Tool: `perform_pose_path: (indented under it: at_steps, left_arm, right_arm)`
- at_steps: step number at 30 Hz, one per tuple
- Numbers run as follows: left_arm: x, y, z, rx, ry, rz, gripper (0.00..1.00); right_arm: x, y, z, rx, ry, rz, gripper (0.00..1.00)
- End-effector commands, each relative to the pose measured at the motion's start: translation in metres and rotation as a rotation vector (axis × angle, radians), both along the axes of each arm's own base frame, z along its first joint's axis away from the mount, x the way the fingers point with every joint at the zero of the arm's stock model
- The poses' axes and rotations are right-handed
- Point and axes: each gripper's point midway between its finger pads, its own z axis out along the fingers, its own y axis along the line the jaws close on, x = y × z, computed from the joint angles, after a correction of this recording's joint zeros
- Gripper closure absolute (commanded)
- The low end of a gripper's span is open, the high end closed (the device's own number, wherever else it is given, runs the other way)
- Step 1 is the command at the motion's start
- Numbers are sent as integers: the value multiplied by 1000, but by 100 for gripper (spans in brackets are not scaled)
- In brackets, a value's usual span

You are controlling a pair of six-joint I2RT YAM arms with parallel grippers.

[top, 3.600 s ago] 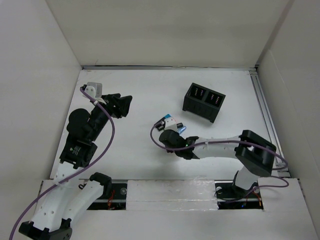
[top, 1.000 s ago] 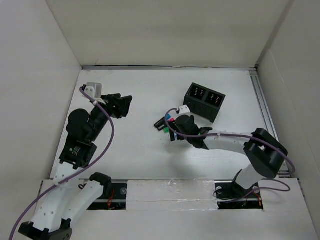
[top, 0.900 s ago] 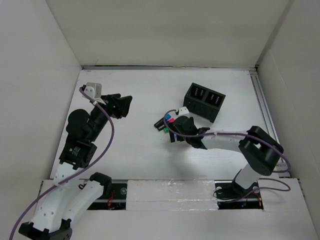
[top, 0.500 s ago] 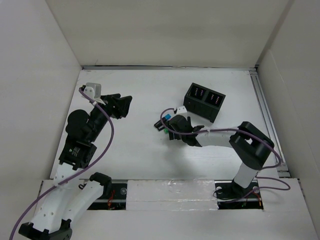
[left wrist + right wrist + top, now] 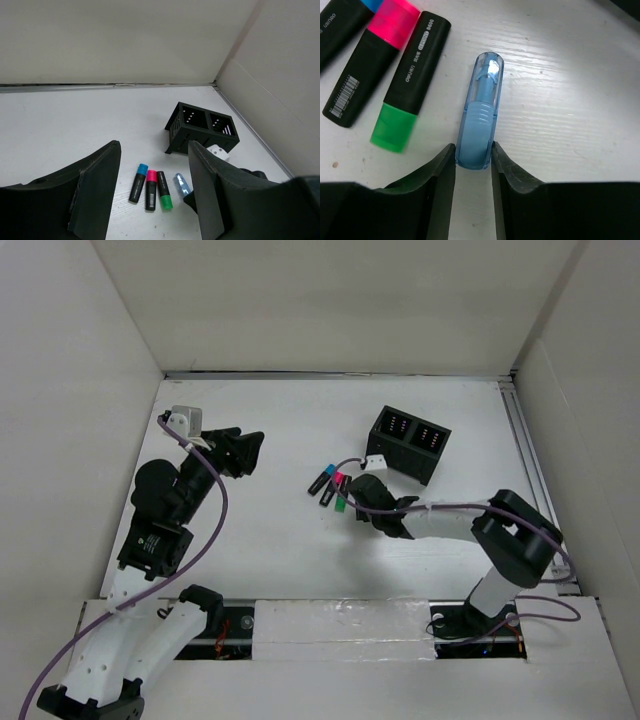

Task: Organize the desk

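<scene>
On the white desk (image 5: 270,550) three black highlighters lie side by side: blue-capped (image 5: 320,481), pink-capped (image 5: 333,486) and green-capped (image 5: 343,502). They also show in the left wrist view, blue (image 5: 137,176), pink (image 5: 151,182) and green (image 5: 164,190). My right gripper (image 5: 472,156) is down at the desk just right of them, shut on the near end of a translucent blue pen-like piece (image 5: 481,112) that lies flat beside the green-capped highlighter (image 5: 410,85). My left gripper (image 5: 245,453) is open and empty over the left of the desk.
A black two-compartment organizer box (image 5: 408,444) stands behind the right gripper, with small holes in its walls. A thin metal rail (image 5: 530,460) runs along the desk's right edge. White wall panels close the back and both sides.
My right gripper has shifted slightly right off the highlighters, so all three now lie uncovered in a row. The left arm has not moved.
</scene>
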Motion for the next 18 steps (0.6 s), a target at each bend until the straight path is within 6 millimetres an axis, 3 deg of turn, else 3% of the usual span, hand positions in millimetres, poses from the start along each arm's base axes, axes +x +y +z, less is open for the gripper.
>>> perform_pose_path:
  at_steps: [1,2,3,8,13,14,16,18]
  left_arm:
    - [-1,-1,13,-18,-44,-9,48]
    - [-1,-1,13,-18,-44,-9,48]
    - [0,-1,12,-17,-40,-6,48]
    - [0,-1,12,-18,-42,-5,48]
    - [0,-2,11,-17,-38,-14,48]
    - [0,-2,11,-17,-36,-14,48]
    - [1,-3,10,-16,-33,-17,48]
    - [1,-4,10,-17,-32,-23,48]
  right_arm:
    - [5,-8,36,55,-84,-43,78]
    - [4,-9,34,52,-81,-43,79]
    - [3,-9,49,81,-106,-43,79]
    - [-1,-16,81,108,-154,-33,80]
    - [-1,-6,143,202,-276,42,81]
    - [1,-2,168,255,-336,53,81]
    - [13,-5,196,287,-407,46,80]
    - [32,-13,203,282,-418,18,80]
